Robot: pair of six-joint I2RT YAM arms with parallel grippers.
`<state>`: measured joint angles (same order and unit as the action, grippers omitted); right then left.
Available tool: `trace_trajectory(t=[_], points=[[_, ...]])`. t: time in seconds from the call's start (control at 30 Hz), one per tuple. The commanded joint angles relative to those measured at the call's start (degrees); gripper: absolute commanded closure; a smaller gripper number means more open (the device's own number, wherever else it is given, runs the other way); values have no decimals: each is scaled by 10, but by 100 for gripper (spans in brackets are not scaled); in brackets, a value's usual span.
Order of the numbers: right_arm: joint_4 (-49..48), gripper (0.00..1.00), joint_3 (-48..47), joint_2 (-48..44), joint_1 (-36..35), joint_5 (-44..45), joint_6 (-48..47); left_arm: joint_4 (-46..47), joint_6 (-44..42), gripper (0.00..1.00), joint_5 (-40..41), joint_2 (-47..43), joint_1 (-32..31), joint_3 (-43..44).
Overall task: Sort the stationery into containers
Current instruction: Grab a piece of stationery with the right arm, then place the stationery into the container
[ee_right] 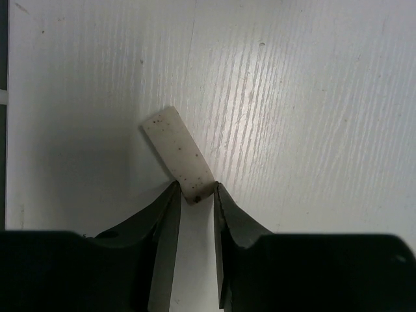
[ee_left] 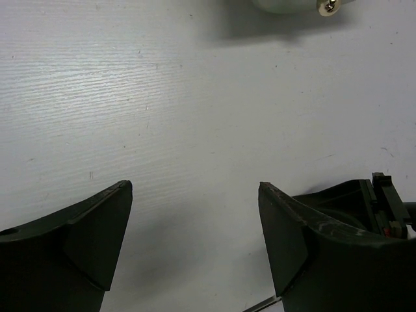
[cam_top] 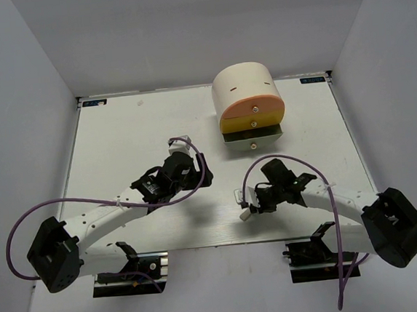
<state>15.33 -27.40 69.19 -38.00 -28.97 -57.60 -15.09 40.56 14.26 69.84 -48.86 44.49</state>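
Right hand [ee_right: 196, 190] clenched on near end of white eraser [ee_right: 177, 148], which angled off toward 11 o'clock. Left hand [ee_left: 195, 195] spread wide, holding nothing, above the worktop [ee_left: 195, 97].

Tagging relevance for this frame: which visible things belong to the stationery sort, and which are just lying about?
Job: white eraser, pinched in right tool; cream organizer, its orange drawer, yellow drawer, pulled-out bottom drawer.
Not job: purple cables; left tool, open and empty.
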Motion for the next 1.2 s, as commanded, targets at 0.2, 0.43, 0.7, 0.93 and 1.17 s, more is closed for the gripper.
trace_trajectory(t=[0.2, 0.43, 0.7, 0.93, 1.17], points=[[-94, 99, -15, -56, 19, 97, 124, -3, 3, 11, 14, -19, 2, -1], [-169, 100, -53, -53, 51, 151, 189, -3, 3, 11, 19, -25, 2, -12], [-220, 100, -96, -41, 87, 181, 220, -3, 19, 11, 19, -56, 2, -36], [-253, 100, -144, -18, 112, 182, 223, -3, 24, 11, 24, -61, 2, -41], [-272, 100, -187, 32, 135, 172, 194, -3, 24, 11, 24, -67, 2, -47]])
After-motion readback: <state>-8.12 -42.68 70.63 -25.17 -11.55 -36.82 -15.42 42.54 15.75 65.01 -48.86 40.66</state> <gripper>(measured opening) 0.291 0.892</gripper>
